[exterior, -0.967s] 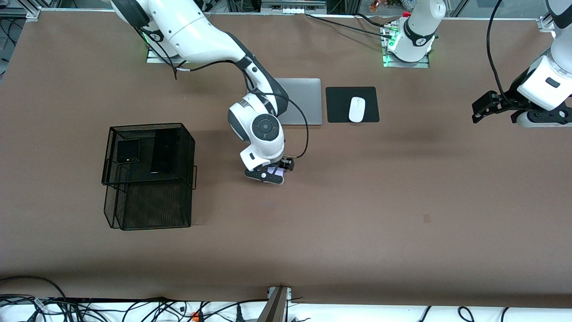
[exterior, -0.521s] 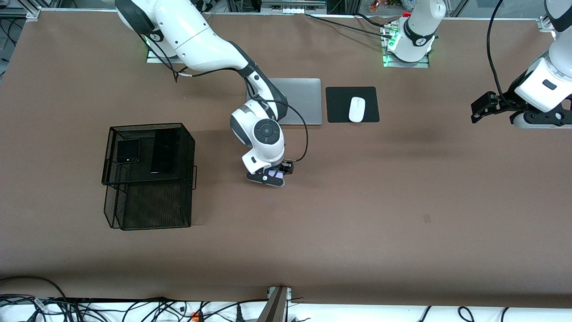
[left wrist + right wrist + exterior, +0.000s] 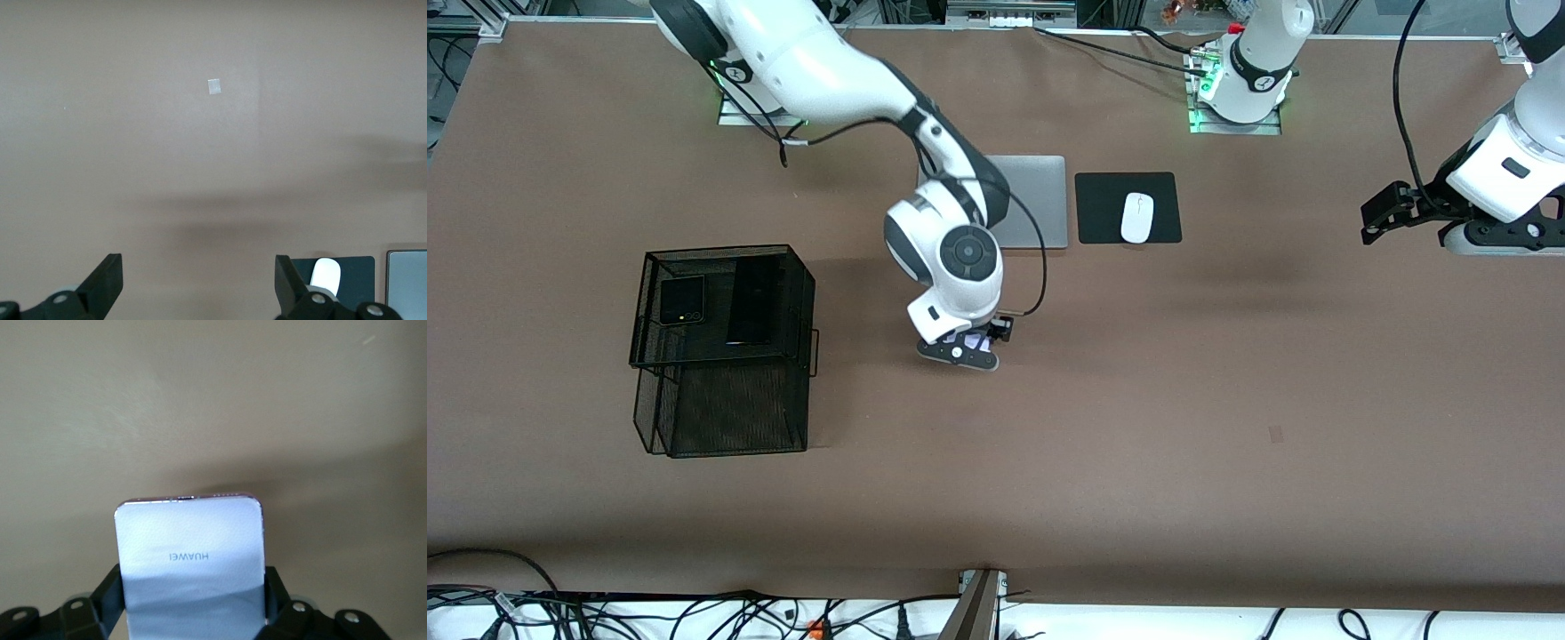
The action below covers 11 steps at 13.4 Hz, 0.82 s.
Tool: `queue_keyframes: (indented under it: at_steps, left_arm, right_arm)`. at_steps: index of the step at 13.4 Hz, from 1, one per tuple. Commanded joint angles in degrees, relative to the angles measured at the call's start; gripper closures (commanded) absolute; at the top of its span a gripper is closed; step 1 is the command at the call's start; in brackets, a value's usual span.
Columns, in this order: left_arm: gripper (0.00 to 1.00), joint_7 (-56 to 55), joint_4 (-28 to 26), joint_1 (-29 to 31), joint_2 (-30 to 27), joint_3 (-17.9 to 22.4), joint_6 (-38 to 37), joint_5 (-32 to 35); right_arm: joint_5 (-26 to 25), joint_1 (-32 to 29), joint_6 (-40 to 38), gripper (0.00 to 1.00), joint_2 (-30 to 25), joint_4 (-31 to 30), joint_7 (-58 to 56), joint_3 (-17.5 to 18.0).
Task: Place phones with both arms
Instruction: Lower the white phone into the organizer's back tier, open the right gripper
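Note:
The pale lilac flip phone is held a little above the brown table near its middle, mostly hidden under the right hand in the front view. My right gripper is a little above the table and shut on it, with a black finger against each long side. The small black flip phone and the long black slab lie side by side on the top tier of a black mesh basket. My left gripper hangs open and holds nothing, over the table at the left arm's end.
A silver laptop and a white mouse on a black pad lie near the robots' bases. The mouse and a corner of the laptop also show in the left wrist view. A small pale mark is on the table.
The right gripper's fingers have closed in onto the lilac phone's sides while its wrist shifted slightly. The left arm has drifted a little.

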Motion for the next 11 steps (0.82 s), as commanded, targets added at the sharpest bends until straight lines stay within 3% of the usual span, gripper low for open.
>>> queue_keyframes:
  at_steps: [1,6,8,11]
  left_arm:
    - [0.00,-0.2,0.4,-0.2,0.0,0.0,-0.5,-0.5]
    - [0.00,-0.2,0.5,0.0,0.0,0.1,-0.5,-0.4]
    - [0.00,-0.2,0.5,0.1,0.0,0.0,-0.6,-0.4]
    - [0.00,-0.2,0.6,-0.3,0.0,0.0,-0.9,-0.3]
  right_arm:
    - [-0.2,-6.8,-8.7,0.81,-6.9,1.4,-8.3,2.9]
    - [0.1,-23.2,-19.7,0.81,-12.7,1.2,-32.3,2.8]
    - [0.1,-29.7,-18.6,0.81,-12.1,1.1,-40.9,2.8]
    - [0.2,-35.0,-11.1,0.81,-8.9,0.3,-44.6,2.8]
